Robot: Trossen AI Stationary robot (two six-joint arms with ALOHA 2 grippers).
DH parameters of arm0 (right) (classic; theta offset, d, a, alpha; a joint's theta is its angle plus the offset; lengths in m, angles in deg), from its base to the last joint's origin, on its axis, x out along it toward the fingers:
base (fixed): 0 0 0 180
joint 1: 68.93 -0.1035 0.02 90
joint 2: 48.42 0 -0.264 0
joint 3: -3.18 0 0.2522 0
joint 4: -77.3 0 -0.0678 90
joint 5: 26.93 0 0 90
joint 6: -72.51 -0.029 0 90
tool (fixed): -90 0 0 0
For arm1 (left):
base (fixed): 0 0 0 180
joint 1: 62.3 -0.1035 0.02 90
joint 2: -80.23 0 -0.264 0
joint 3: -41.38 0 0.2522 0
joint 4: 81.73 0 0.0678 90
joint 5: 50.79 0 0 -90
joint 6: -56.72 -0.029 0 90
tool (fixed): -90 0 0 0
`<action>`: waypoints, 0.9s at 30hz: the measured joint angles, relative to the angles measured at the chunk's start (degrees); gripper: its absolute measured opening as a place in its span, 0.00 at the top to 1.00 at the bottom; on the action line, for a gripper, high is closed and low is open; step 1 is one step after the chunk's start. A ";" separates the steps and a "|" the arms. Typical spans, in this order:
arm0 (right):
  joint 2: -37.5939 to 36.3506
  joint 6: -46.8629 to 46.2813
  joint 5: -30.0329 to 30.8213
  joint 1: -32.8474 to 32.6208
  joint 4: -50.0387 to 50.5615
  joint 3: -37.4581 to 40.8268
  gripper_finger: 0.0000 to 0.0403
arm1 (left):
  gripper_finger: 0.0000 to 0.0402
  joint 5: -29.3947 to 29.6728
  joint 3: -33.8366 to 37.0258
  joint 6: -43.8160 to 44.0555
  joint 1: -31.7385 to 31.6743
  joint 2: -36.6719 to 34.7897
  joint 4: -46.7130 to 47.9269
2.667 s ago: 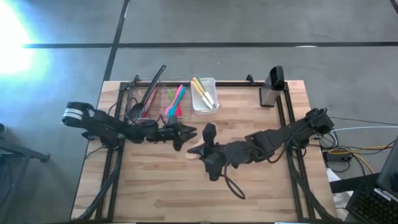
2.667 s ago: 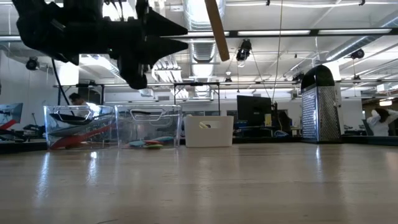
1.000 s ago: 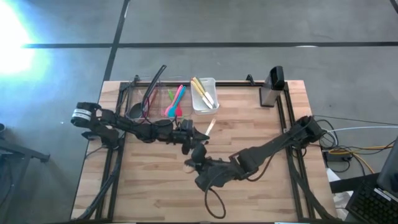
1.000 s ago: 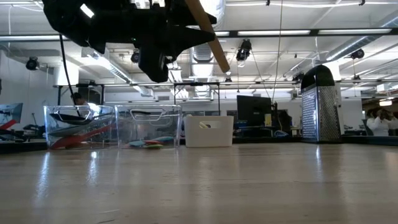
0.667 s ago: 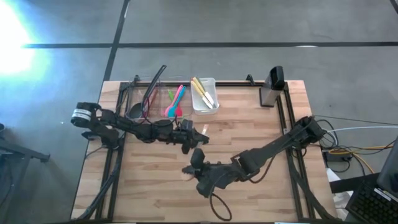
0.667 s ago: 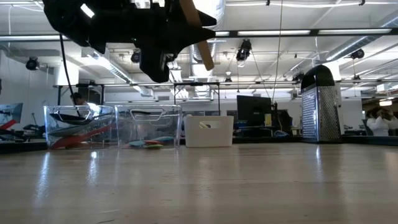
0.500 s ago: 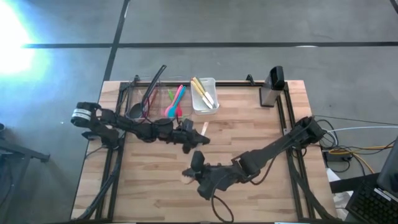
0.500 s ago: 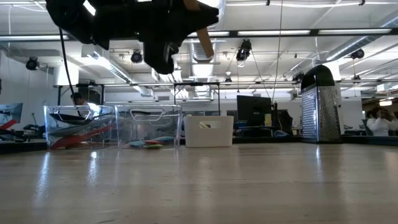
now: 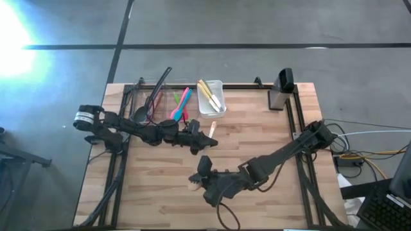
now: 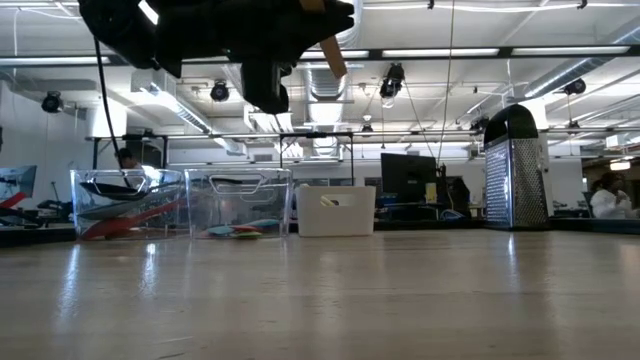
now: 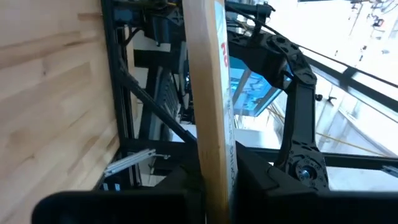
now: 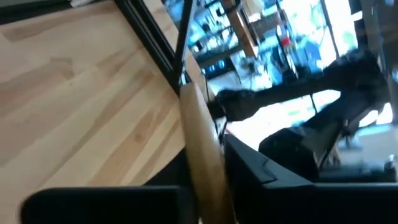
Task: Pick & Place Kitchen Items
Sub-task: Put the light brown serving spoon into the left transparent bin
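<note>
Grey concrete floor (image 9: 257, 25) around; ceiling strip lights (image 10: 440, 52) glow behind.

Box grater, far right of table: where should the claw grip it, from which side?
Probably its dark top handle, coming straight down. The box grater stands upright and its metal body looks too wide for the claw; the handle is narrower.

Three bins (image 9: 210, 99), two arms (image 9: 128, 128), one grater (image 9: 282, 90).

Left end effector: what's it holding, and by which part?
A flat wooden utensil, clamped across its straight handle by the left end effector. Neither end of the utensil shows in the wrist view.
</note>
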 joint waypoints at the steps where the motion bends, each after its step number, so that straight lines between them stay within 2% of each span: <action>1: 0.00 -1.16 1.53 -0.37 0.22 0.06 0.84 | 0.89 0.00 0.02 -0.51 -0.20 0.00 -0.42; 5: -0.76 -5.61 6.32 -1.99 3.28 0.09 0.73 | 0.93 -0.97 0.04 -2.22 -1.52 -0.20 -2.74; 11: -2.27 -20.16 13.43 -4.27 15.96 -0.73 0.60 | 0.94 -2.07 0.09 -7.74 -2.77 -0.19 -8.53; 14: -3.33 -24.98 13.97 -4.89 19.30 -0.79 0.56 | 0.94 -1.88 -0.34 -10.09 -3.04 -0.17 -9.93; 27: -3.93 -26.90 13.12 -4.72 17.64 -0.80 0.48 | 0.94 -3.79 -0.56 -11.32 -3.26 -0.20 -11.64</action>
